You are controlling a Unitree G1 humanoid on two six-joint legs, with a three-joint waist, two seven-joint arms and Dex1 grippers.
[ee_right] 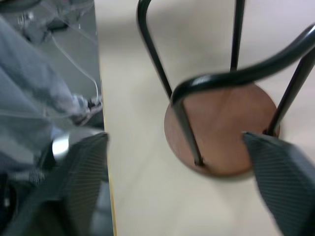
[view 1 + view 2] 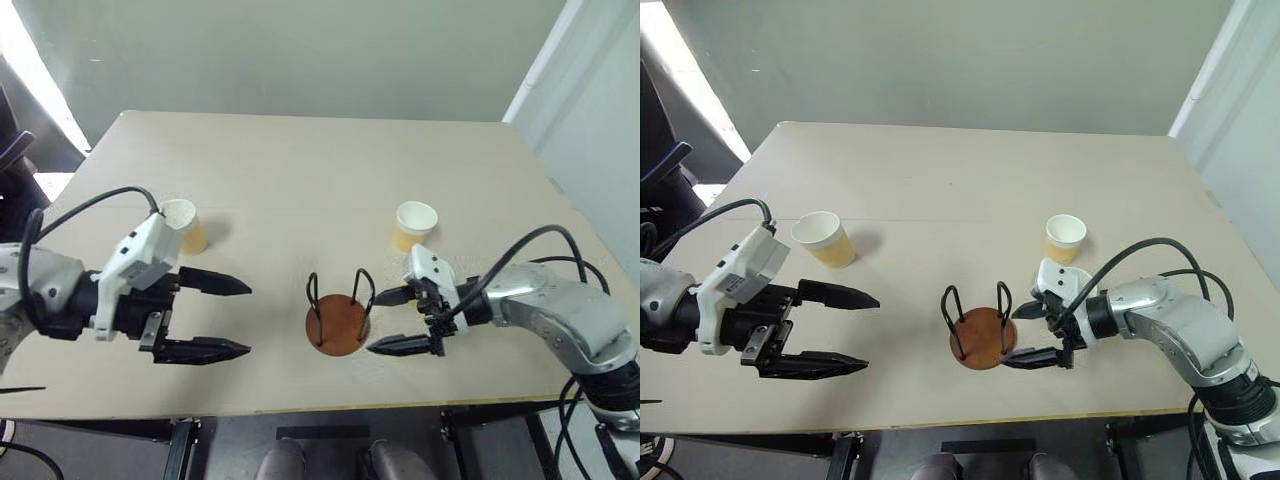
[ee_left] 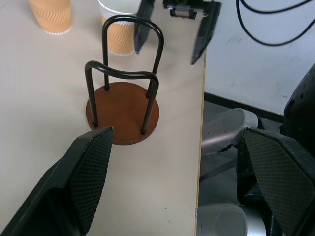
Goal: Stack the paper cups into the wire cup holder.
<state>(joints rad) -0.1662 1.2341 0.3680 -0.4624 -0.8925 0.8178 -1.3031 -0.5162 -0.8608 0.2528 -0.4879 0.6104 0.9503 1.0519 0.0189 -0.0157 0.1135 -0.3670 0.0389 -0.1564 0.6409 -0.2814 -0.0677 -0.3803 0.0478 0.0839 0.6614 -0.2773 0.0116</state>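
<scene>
Your right end effector (image 2: 392, 320) has its two black fingers spread wide and holds nothing; it sits just beside the wire cup holder (image 2: 338, 318), on the holder's right, with one fingertip near the wire loops and the other near the edge of the disc base. Whether either tip touches the holder, you cannot tell from the head views. In the right wrist view the holder (image 1: 221, 123) sits between the two fingers, with nothing on its base.

Your left end effector (image 2: 238, 318) is also spread wide and empty, hovering over the table (image 2: 300, 180) well to the left of the holder, its fingers pointing toward it.

One paper cup (image 2: 185, 226) stands upright behind the left end effector, partly hidden by the white wrist housing. Another paper cup (image 2: 414, 225) stands upright just behind the right end effector. The left wrist view shows two cups beyond the holder: one (image 3: 51, 15) cut off at the picture's edge, the other (image 3: 118, 24) partly behind the wire loops.
</scene>
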